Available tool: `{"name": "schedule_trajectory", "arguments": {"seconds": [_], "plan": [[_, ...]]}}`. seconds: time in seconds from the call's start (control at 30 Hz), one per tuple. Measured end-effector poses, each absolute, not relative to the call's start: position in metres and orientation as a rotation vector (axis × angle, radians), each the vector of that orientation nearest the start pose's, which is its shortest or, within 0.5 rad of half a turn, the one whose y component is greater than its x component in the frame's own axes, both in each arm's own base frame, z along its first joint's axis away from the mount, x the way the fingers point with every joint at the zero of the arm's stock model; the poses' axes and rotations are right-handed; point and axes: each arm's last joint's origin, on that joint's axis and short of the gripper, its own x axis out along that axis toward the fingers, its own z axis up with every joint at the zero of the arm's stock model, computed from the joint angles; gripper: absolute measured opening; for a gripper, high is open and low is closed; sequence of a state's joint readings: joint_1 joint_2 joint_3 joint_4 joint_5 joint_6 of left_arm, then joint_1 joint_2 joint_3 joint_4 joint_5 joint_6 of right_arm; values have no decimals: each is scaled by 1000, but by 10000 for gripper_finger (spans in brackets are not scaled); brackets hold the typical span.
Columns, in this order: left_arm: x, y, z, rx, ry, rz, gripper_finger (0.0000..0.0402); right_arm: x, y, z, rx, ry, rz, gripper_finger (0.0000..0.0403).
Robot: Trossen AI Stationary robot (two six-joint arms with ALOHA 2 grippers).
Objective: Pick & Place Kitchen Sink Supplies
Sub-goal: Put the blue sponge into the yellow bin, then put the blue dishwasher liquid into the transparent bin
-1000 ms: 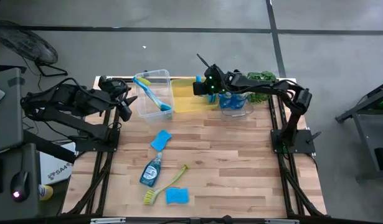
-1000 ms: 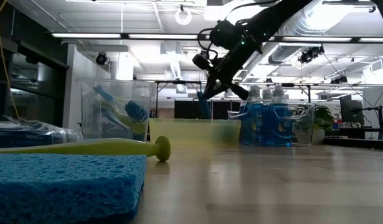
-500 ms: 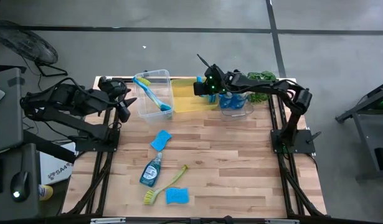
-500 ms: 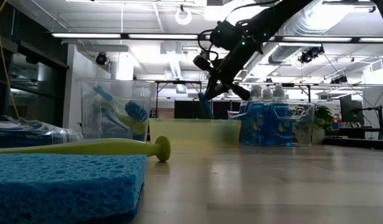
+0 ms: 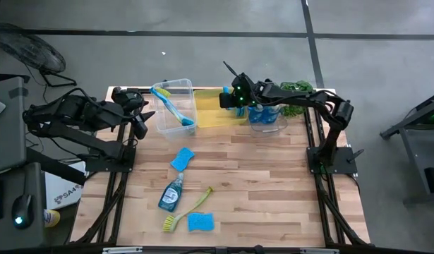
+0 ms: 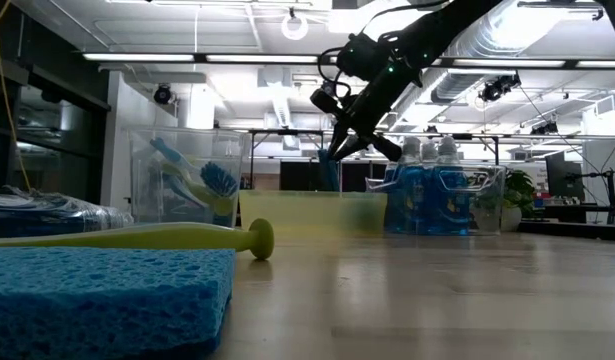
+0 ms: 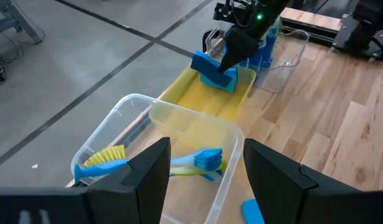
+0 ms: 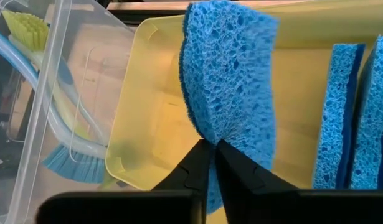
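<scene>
My right gripper [image 5: 228,99] hangs over the yellow bin [image 5: 211,117] at the table's far edge, shut on a blue sponge [image 8: 231,68]. The sponge also shows in the left wrist view [image 7: 213,71]. Two more sponges [image 8: 344,112] stand on edge inside the bin. My left gripper [image 5: 140,118] waits open beside the clear bin [image 5: 176,106] holding brushes [image 7: 200,159]. On the table lie a sponge [image 5: 182,158], a soap bottle [image 5: 171,192], a yellow-green brush [image 5: 187,212] and another sponge [image 5: 200,222]. My right gripper pinches the sponge between its two fingers [image 8: 194,163] at one edge [image 8: 211,138], where the foam is squeezed thin. The fingers come slanting down from the table's right. The sponge is lifted clear and stands on edge past the fingertips, above the yellow bin's floor.
A clear bin with blue soap bottles [image 5: 267,116] stands right of the yellow bin, under my right arm, with a leafy plant [image 5: 296,87] behind it. The near half of the wooden table [image 5: 273,190] has open room to the right of the loose items.
</scene>
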State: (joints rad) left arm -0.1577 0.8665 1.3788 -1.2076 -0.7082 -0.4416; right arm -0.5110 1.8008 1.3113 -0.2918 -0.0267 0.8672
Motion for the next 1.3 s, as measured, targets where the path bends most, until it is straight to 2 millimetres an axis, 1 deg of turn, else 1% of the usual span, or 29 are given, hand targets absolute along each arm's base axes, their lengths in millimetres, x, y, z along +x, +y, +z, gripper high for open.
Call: {"name": "schedule_trajectory", "arguments": {"seconds": [0.2, 0.33, 0.47, 0.63, 0.8, 0.9, 1.0, 1.1, 1.3], "plan": [[104, 3, 420, -121, 506, 653, 200, 343, -192, 230, 1024, 520, -775, 70], [104, 3, 420, -121, 506, 652, 200, 343, -192, 230, 1024, 520, -775, 86], [104, 3, 420, -121, 506, 652, 200, 344, -192, 231, 1022, 506, -760, 89], [104, 3, 420, -122, 506, 652, 200, 349, -194, 237, 1000, 442, -714, 90], [104, 3, 420, -122, 505, 652, 200, 357, -196, 249, 967, 335, -583, 90], [104, 3, 420, -123, 505, 652, 200, 363, -195, 259, 922, 251, -470, 90], [104, 3, 420, -130, 502, 653, 200, 370, -189, 270, 860, 178, -353, 90], [104, 2, 420, -131, 502, 653, 200, 378, -177, 277, 799, 142, -256, 90], [104, 1, 419, -161, 514, 613, 200, 386, -148, 285, 709, 166, -150, 90]]}}
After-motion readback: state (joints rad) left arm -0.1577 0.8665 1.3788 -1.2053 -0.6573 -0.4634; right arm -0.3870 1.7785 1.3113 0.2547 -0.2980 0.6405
